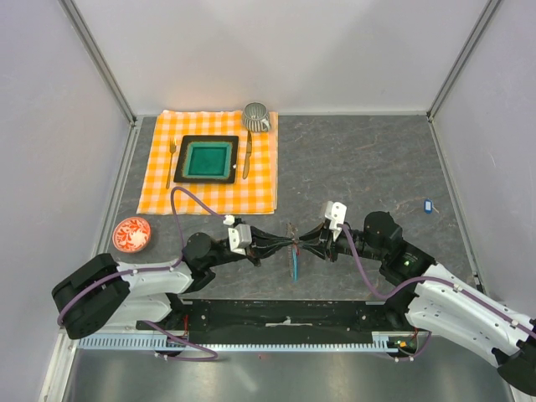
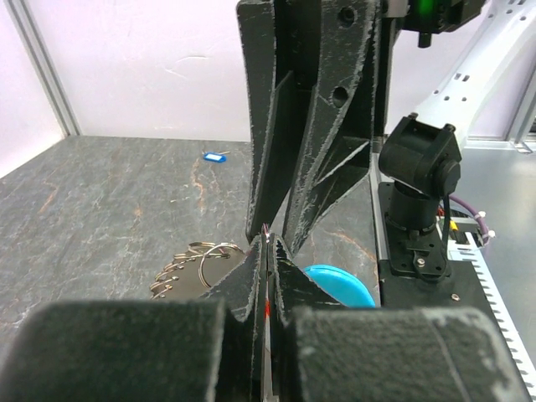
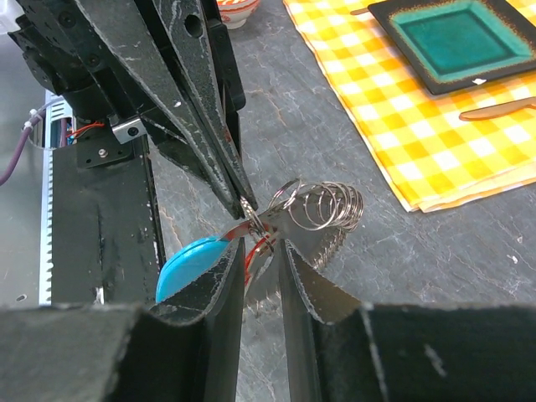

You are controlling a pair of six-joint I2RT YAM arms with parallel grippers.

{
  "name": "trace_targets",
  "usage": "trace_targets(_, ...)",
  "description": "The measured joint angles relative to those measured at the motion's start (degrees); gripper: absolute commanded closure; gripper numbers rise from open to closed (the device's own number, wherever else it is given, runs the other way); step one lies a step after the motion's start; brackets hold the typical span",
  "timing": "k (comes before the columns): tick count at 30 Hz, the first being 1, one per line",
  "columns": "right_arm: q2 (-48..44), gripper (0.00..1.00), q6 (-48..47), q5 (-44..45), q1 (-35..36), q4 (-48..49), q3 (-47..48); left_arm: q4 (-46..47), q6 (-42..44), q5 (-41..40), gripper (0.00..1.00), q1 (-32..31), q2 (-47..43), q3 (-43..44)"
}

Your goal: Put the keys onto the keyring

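My two grippers meet tip to tip over the middle of the table. The left gripper [image 1: 288, 244] [image 2: 268, 244] is shut on the keyring [image 3: 328, 209], pinching its thin metal between the wire coil [image 2: 189, 268] and the light-blue strip [image 1: 295, 265] [image 3: 188, 264]. The right gripper [image 1: 300, 244] [image 3: 264, 248] has its fingers a little apart with the red key [image 3: 255, 243] gripped between them, right at the keyring's small rings. A blue key [image 1: 428, 204] [image 2: 215, 156] lies alone on the table at the far right.
An orange checked cloth [image 1: 167, 188] at the back left carries a green plate [image 1: 208, 159], a fork [image 1: 172, 163], a knife [image 1: 247, 155] and a cup [image 1: 256, 115]. A red-patterned bowl [image 1: 131, 234] sits near the left wall. White walls close three sides.
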Motion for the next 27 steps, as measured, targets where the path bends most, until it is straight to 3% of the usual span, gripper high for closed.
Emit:
trace_targets(18, 0.24, 0.72, -0.68, -2.97, -1.01, 0.00, 0.00, 0.17, -0.59, 4.63, 0.98, 0.00, -1.81, 0.00)
trace_targets(21, 0.22, 0.78, -1.09, -4.35, -1.03, 0.00, 0.00, 0.22, -0.59, 5.40, 0.98, 0.00, -1.81, 0.00)
trace_targets(25, 0.22, 0.97, -1.55, -5.70, -1.03, 0.00, 0.00, 0.35, -0.83, 6.36, 0.98, 0.02, -1.79, 0.07)
trace_targets(27, 0.24, 1.00, -1.68, -6.21, -1.05, -0.02, 0.00, 0.35, -1.05, 6.99, 0.98, 0.02, -1.68, 0.31)
